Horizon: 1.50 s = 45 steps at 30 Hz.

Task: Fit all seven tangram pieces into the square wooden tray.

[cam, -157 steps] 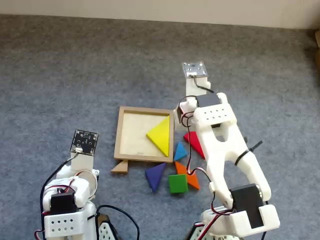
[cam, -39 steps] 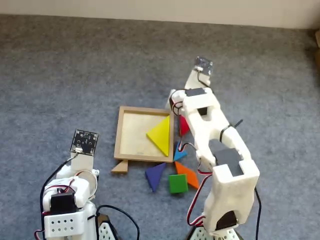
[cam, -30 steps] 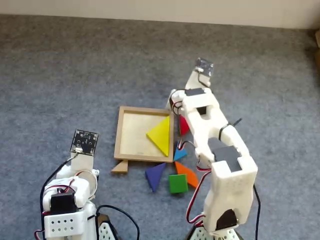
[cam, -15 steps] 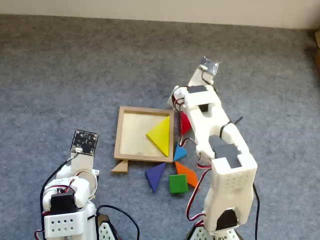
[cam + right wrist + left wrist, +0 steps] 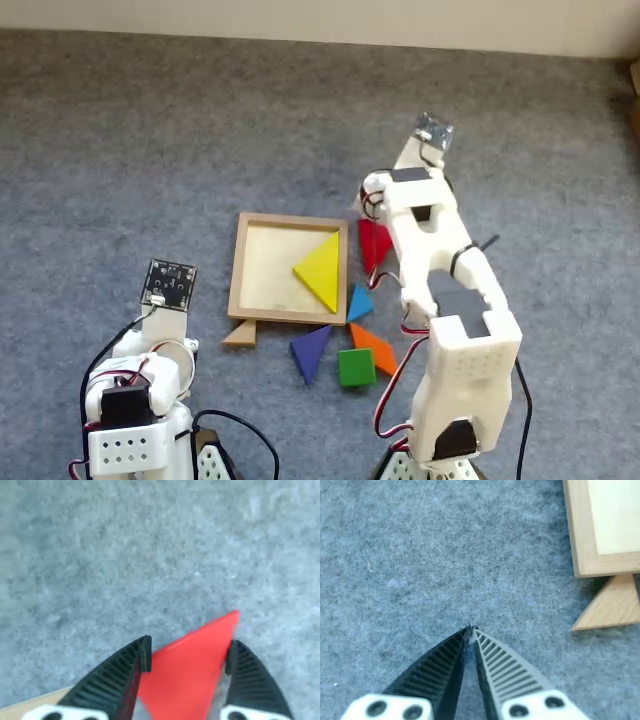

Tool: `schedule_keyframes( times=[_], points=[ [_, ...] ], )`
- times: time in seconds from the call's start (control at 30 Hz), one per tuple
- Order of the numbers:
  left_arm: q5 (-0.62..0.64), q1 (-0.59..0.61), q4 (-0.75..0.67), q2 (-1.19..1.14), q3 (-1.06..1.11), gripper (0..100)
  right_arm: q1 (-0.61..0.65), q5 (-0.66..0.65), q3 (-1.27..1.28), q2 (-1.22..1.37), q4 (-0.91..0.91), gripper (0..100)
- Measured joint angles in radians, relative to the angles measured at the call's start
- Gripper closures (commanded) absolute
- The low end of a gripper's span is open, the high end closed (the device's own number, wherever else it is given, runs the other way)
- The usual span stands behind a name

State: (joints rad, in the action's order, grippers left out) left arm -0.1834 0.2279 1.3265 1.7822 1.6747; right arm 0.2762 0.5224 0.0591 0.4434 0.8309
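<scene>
The right gripper [image 5: 188, 652] is clamping on the red triangle [image 5: 192, 677], a black ribbed finger pressing against each side and the flat, bright point poking out ahead over the grey carpet [image 5: 150, 540]. From above, that red triangle is sitting just outside the square wooden tray [image 5: 240, 270], hugging the far end of its right rim. Inside, the yellow triangle [image 5: 322, 268] is lying against that same rim, leaving pale bare floor showing across the tray's left part. The blue triangle [image 5: 360, 301], orange piece [image 5: 374, 347], green square [image 5: 356, 367] and purple triangle [image 5: 310, 350] are crowding the carpet at the tray's near right corner, and the tan triangle [image 5: 240, 334] is touching its near left corner. The left gripper [image 5: 471, 629] is resting well off to the left, its fingertips meeting, pointing at open carpet.
</scene>
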Motion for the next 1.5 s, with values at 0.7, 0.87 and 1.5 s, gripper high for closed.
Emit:
schedule_keyframes(
  times=[0.7,0.87,1.5],
  points=[
    [0.0,0.0,0.0,0.0,0.0,99,-0.012,-0.397,-0.17,0.029,0.411,81.4],
    [0.0,0.0,0.0,0.0,0.0,99,-0.04,-0.496,-0.17,0.029,0.477,81.0],
    [0.0,0.0,0.0,0.0,0.0,99,-0.002,-0.474,-0.137,-0.06,0.526,64.2]
  ],
)
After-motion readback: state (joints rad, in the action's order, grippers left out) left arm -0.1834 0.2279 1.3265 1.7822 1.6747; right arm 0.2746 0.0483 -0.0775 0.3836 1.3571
